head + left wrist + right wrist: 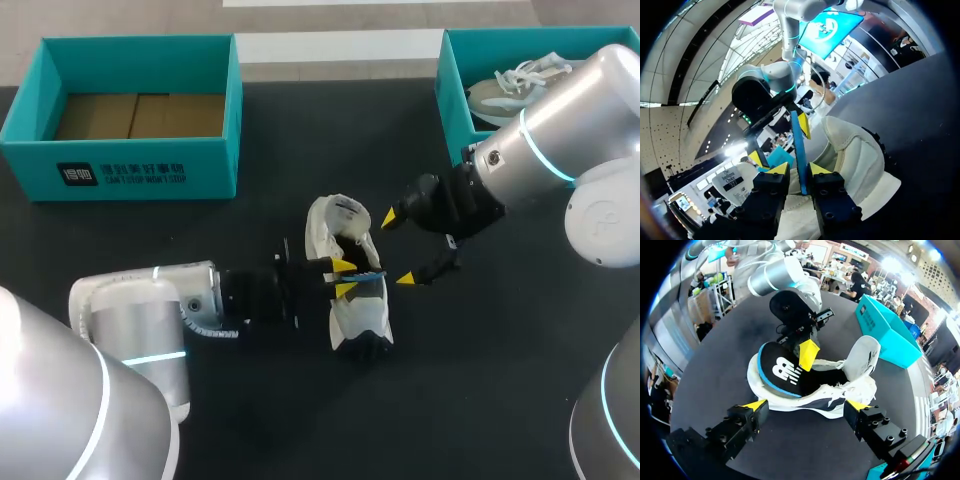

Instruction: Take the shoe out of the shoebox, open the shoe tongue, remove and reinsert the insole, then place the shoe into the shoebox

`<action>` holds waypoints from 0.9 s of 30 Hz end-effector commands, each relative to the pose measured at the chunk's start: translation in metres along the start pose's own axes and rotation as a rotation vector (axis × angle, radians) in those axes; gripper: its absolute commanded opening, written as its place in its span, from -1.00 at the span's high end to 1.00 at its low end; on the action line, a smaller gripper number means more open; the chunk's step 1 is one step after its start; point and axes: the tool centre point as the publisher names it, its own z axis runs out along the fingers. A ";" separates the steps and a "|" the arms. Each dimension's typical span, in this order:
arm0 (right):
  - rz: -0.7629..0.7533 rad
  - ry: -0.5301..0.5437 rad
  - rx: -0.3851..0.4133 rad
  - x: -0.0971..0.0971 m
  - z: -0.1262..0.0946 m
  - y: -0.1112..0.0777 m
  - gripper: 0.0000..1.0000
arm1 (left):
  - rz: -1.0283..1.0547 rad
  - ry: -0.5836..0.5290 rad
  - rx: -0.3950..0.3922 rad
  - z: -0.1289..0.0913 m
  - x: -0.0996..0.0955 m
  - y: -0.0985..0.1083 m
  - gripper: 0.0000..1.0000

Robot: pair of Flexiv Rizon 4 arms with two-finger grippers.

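One shoe (pixel 362 310) central on table (pixel 480 400), far from edges; left end effector (pixel 344 278) pinching insole (pixel 782 371); right end effector (pixel 397 248) wide open alongside.

**Fig. Work surface: the table (pixel 300 140).**
A dark, matte black top runs from the far edge to the near corners in the head view. The surface looks grey under the light in the left wrist view and an even charcoal in the right wrist view.
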 end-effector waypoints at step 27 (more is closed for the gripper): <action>0.000 -0.003 0.003 0.001 0.001 0.001 -1.00 | -0.006 0.039 -0.033 -0.005 0.008 0.002 1.00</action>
